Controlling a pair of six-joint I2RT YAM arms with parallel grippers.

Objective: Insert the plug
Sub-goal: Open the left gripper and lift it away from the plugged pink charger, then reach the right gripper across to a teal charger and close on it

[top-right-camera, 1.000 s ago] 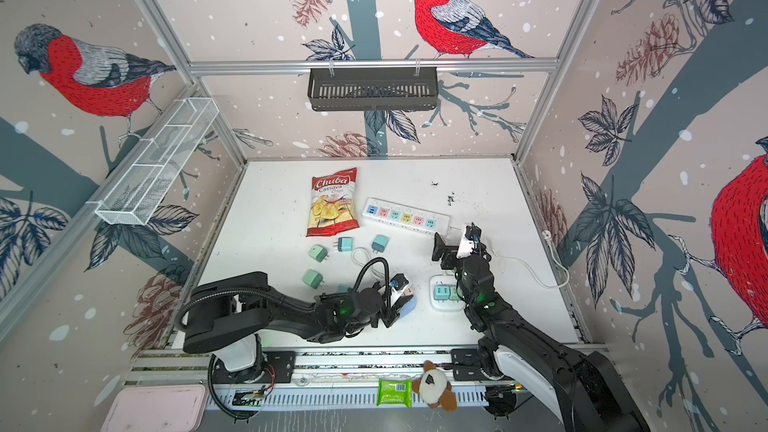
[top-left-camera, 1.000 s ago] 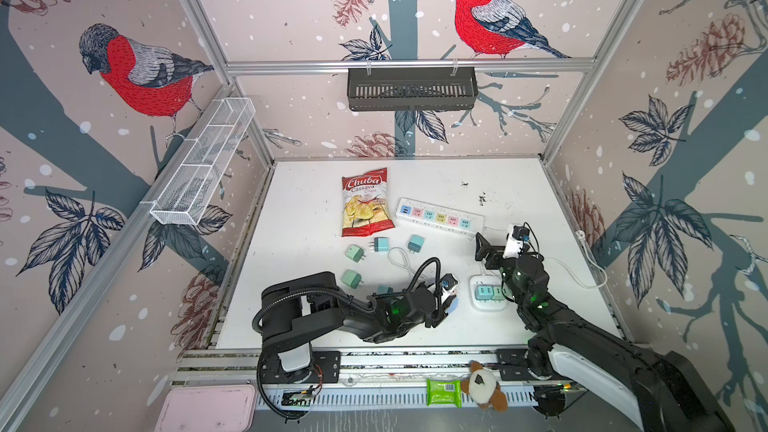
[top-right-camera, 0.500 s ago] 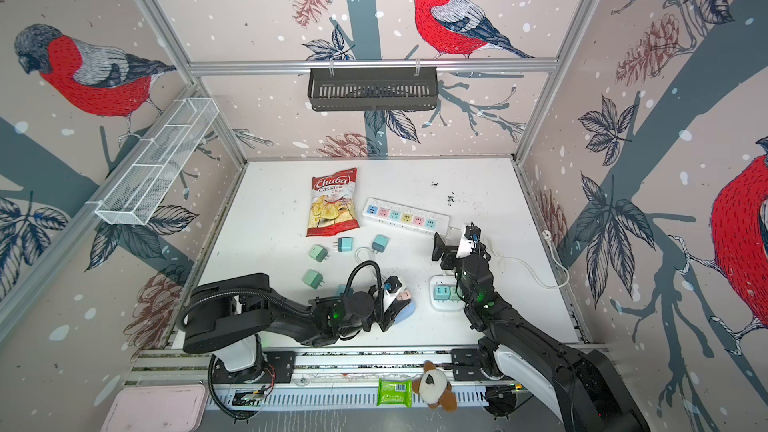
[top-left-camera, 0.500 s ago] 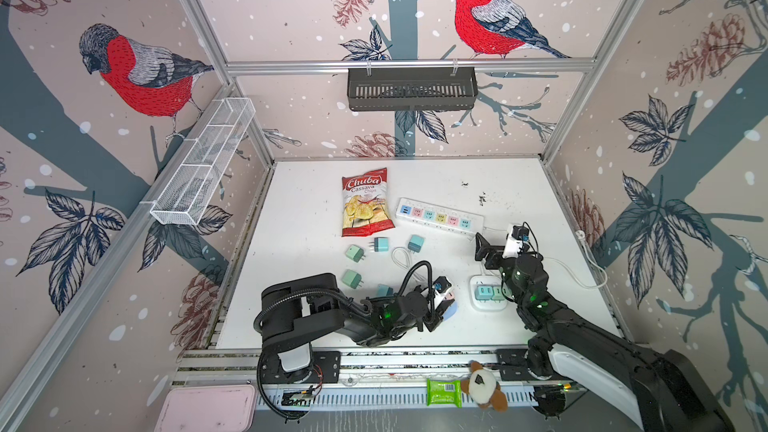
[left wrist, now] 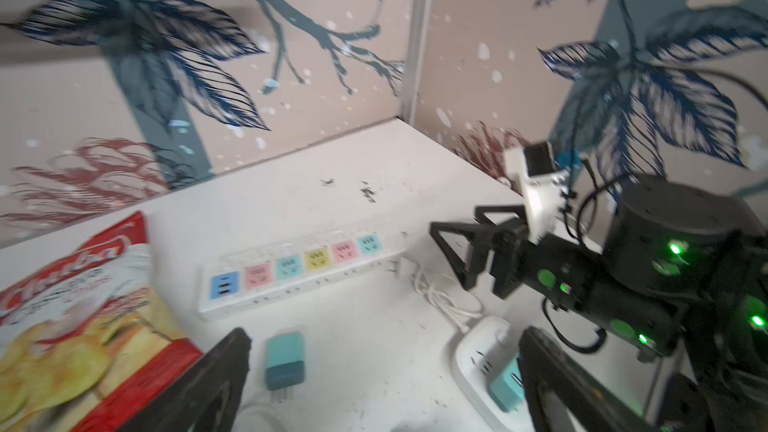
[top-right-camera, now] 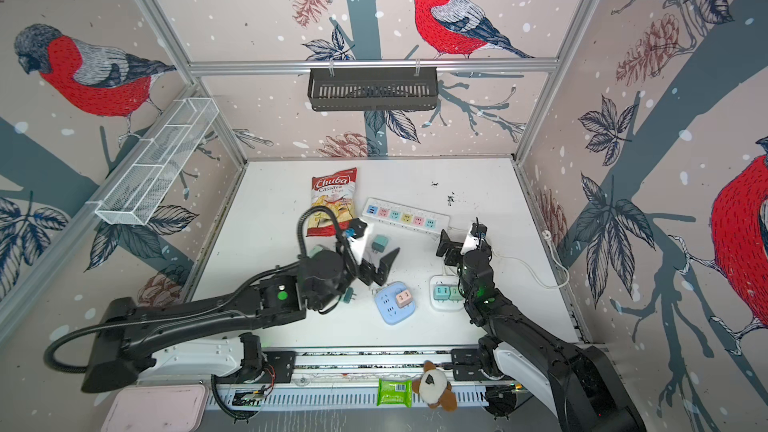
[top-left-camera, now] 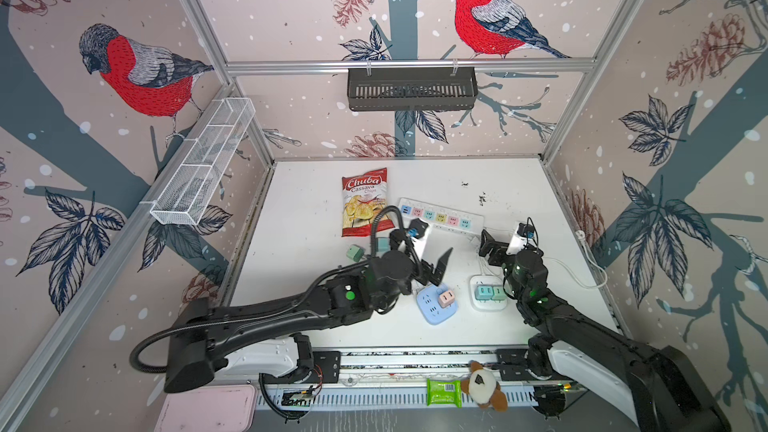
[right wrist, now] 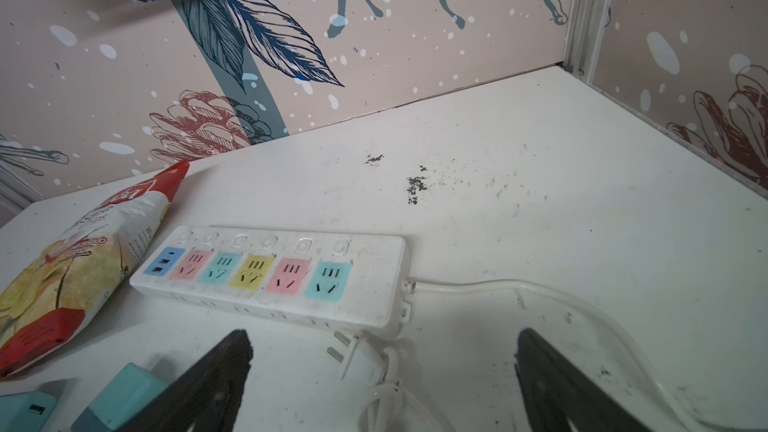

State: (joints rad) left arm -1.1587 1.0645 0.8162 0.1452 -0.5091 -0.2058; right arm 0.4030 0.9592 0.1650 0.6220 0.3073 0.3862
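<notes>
The pink plug (top-left-camera: 446, 297) stands on the top face of the blue socket block (top-left-camera: 430, 311), toward its far right corner, its prongs hidden. It looks seated; the block lies on the white tabletop (top-left-camera: 291, 222) toward the near edge, a little right of centre. The left claw (top-left-camera: 436, 270) is spread wide and holds nothing; in both top views it hangs just to the far left of the block, clear of the pink plug, and in the left wrist view its two dark fingers (left wrist: 216, 376) frame tabletop with a loose teal plug (left wrist: 284, 361) lying on its side near one of them and part of the white socket block near the other. Just right of the blue block sits a white socket block (top-left-camera: 488, 307) carrying two teal plugs (top-left-camera: 483, 291) side by side; the right arm leans over its right edge. The right claw (top-left-camera: 490, 243) is also spread and empty — it points toward the far side, raised between the white block and the long power strip (top-left-camera: 440, 217); in the right wrist view the strip's coloured outlets face up, its white cord (right wrist: 498, 288) runs off to the right, and a white two-pin plug (right wrist: 353, 351) lies loose just near of it. A chips bag (top-left-camera: 365, 201) lies flat just beside the strip's left end; a pale green plug (top-left-camera: 355, 252) rests on the tabletop left of the left arm's wrist.
</notes>
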